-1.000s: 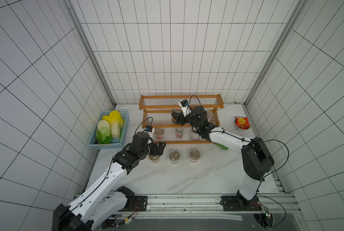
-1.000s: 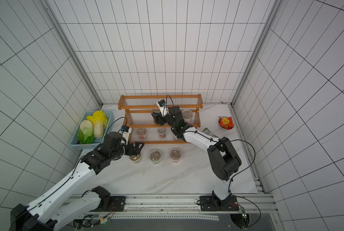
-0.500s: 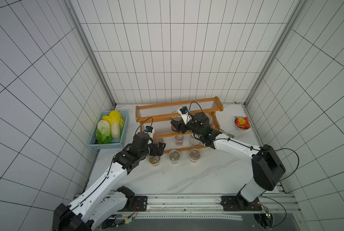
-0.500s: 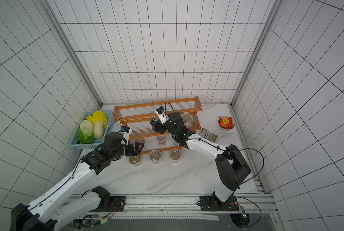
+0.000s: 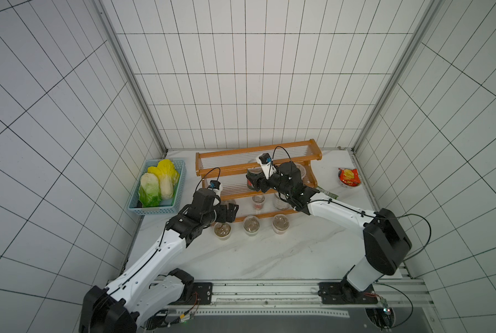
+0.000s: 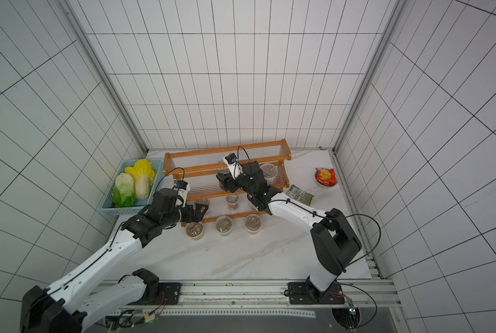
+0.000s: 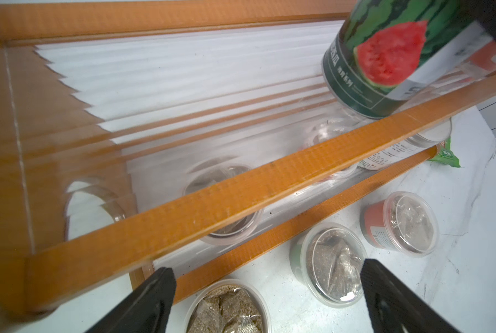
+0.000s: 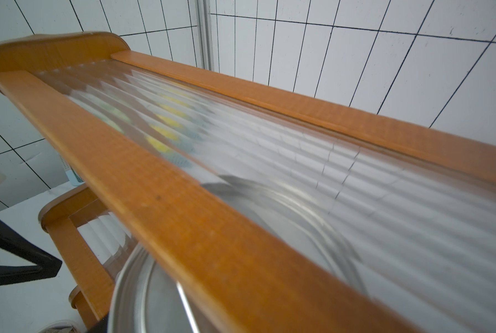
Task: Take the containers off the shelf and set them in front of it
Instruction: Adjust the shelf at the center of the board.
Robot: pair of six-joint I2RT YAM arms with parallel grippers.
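Note:
The orange-framed shelf [image 5: 258, 159] stands askew at the back of the table. My right gripper [image 5: 255, 184] is shut on the dark green tin can [image 5: 252, 173], which tilts over the middle tier [image 7: 385, 57]. A lidded cup [image 5: 300, 170] stays on that tier. On the bottom tier are a red-labelled cup [image 5: 258, 202], a white-lidded jar [image 5: 279, 202] and another cup [image 7: 223, 207]. In front of the shelf stand three cups [image 5: 223, 229] [image 5: 252, 224] [image 5: 280, 222]. My left gripper [image 5: 231, 213] hangs open over the leftmost one [image 7: 229, 308], holding nothing.
A light blue basket [image 5: 154, 212] of cabbages sits at the left, close to my left arm. A green packet [image 6: 300, 195] lies right of the shelf and a red packet [image 5: 348, 177] farther right. The side walls stand close.
The shelf has swung askew, its left end now nearer the front. My right gripper has drawn the can forward and tilted it. The left gripper has barely moved.

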